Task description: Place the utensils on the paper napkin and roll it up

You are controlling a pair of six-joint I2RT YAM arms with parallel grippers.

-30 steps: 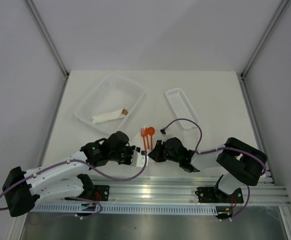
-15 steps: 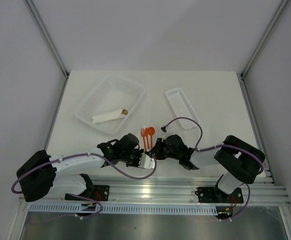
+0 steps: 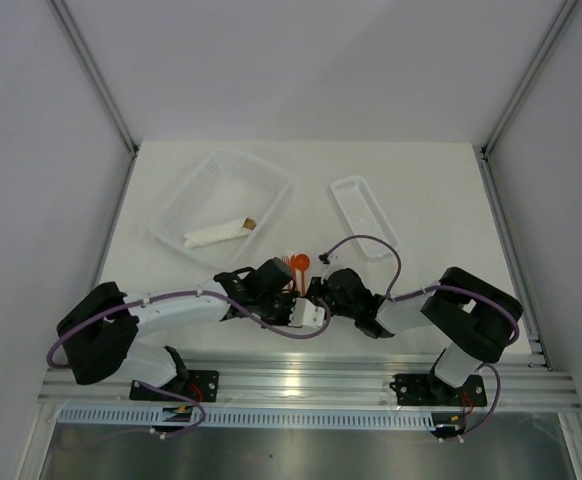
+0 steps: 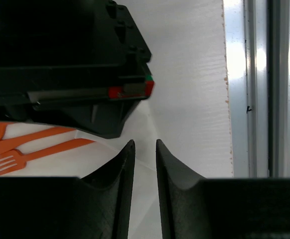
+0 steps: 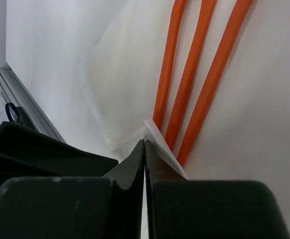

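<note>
Three orange-red utensils [image 5: 190, 74] lie side by side on the white paper napkin [image 5: 120, 74]; their heads show in the top view [image 3: 296, 262]. My right gripper [image 5: 145, 142] is shut, pinching a lifted corner of the napkin just below the handle ends; from above it sits at the near end of the utensils [image 3: 314, 293]. My left gripper [image 4: 143, 145] is close beside it [image 3: 319, 312], low over the napkin's near edge [image 4: 60, 159], its jaws a narrow gap apart with only paper below. The fork [image 4: 5, 162] lies behind it.
A clear plastic basket [image 3: 176, 210] at the back left holds a white paper roll with a brown tip [image 3: 221, 232]. A small clear tray [image 3: 363, 215] lies at the back right. The table's near edge [image 4: 227, 99] and an aluminium rail [image 3: 371, 380] run just in front of the grippers.
My left arm has swung right, bringing its gripper up beside the right one, and its jaws have narrowed. The right gripper has stayed shut at the napkin corner.
</note>
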